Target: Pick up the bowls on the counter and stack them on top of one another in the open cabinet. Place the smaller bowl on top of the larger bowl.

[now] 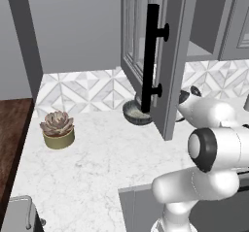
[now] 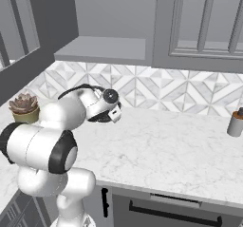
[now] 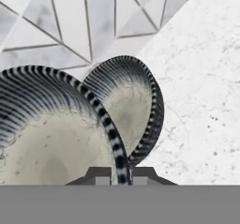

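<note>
Along the counter's (image 1: 97, 163) back edge, under the open cabinet (image 1: 146, 41): two bowls, touching. Item: gripper (image 3: 121, 177) clamped on the near bowl's (image 3: 51, 138) rim (far bowl (image 3: 129, 106) just behind). We should lift straight, clearing its neighbour before swinging upward.

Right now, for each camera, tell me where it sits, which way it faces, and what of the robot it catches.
Left base view: behind the arm's left, looking forward and down at the counter, succulent pot, one bowl behind the open cabinet door; white arm lower right.
Right base view: behind the arm's right, facing counter and tiled wall; arm lower left.
Hand view: on the hand, looking along the gripper, shut on the nearer bowl's rim, second bowl behind.
Both base views share the succulent pot.
</note>
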Motion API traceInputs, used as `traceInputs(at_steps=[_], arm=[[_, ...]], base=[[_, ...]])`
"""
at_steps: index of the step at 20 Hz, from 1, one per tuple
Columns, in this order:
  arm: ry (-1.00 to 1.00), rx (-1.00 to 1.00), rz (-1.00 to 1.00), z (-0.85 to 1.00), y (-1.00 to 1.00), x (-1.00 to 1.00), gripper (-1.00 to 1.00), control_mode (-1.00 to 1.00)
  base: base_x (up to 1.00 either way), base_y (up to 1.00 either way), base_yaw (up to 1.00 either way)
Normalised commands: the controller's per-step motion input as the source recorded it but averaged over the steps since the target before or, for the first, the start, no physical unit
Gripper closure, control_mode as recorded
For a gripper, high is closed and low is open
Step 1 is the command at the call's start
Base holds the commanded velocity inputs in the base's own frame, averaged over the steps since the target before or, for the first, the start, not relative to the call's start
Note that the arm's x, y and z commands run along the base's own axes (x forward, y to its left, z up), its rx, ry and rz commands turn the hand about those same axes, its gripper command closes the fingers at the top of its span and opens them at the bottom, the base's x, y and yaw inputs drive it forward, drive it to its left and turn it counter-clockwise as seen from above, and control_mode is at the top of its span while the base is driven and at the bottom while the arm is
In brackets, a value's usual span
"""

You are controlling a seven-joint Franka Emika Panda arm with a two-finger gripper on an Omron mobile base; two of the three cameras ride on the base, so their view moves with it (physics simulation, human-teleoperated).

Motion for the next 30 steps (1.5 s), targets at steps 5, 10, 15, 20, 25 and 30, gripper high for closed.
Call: traceInputs(at_steps=[5, 10, 15, 20, 25, 30], arm=[[0.17, -0.07, -0.01, -0.34, 0.00, 0.53, 1.00, -1.00], [0.07, -0.04, -0.02, -0.10, 0.00, 0.58, 1.00, -1.00], [0.05, -0.04, -0.01, -0.15, 0.00, 0.60, -1.00, -1.00], [0.00, 0.00, 0.00, 0.06, 0.00, 0.15, -1.00, -1.00], [0.03, 0.04, -0.03, 0.15, -0.45, -0.63, -1.00, -1.00], [0.08, 0.00, -0.01, -0.09, 0.04, -0.07, -1.00, -1.00]], base=[[0.00, 0.00, 0.00], [0.00, 0.00, 0.00], [0.00, 0.00, 0.00], [0.00, 0.00, 0.00], [0.00, 0.00, 0.00], [0.00, 0.00, 0.00]])
